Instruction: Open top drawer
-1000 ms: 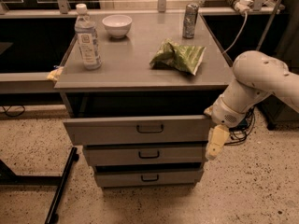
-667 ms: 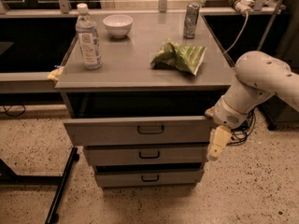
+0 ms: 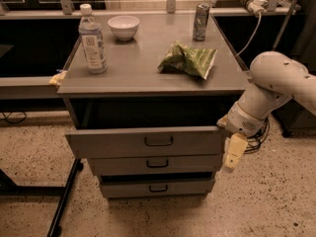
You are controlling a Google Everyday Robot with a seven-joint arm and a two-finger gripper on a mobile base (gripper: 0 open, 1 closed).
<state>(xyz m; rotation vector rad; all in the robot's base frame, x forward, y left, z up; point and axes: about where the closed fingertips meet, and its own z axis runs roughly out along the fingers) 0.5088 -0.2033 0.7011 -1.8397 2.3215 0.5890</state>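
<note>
The top drawer [image 3: 118, 143] is the widest grey front, with a small dark loop handle [image 3: 158, 141] at its centre. It stands pulled out from the cabinet, with a dark gap between its front and the cabinet top. My gripper [image 3: 232, 156] hangs pointing down just off the drawer front's right end, at the end of the white arm [image 3: 269, 90]. It is beside the drawer's right corner and well away from the handle. Two narrower drawers [image 3: 157, 164] sit below.
On the cabinet top [image 3: 143, 75] stand a water bottle [image 3: 92, 39], a white bowl [image 3: 123, 26], a can [image 3: 201, 21] and a green chip bag [image 3: 190, 60]. A black stand leg [image 3: 64, 201] crosses the floor at the left. Cables [image 3: 256, 142] hang behind the arm.
The gripper has shifted only slightly beside the drawer's right end. The top drawer stands pulled out a little further than before.
</note>
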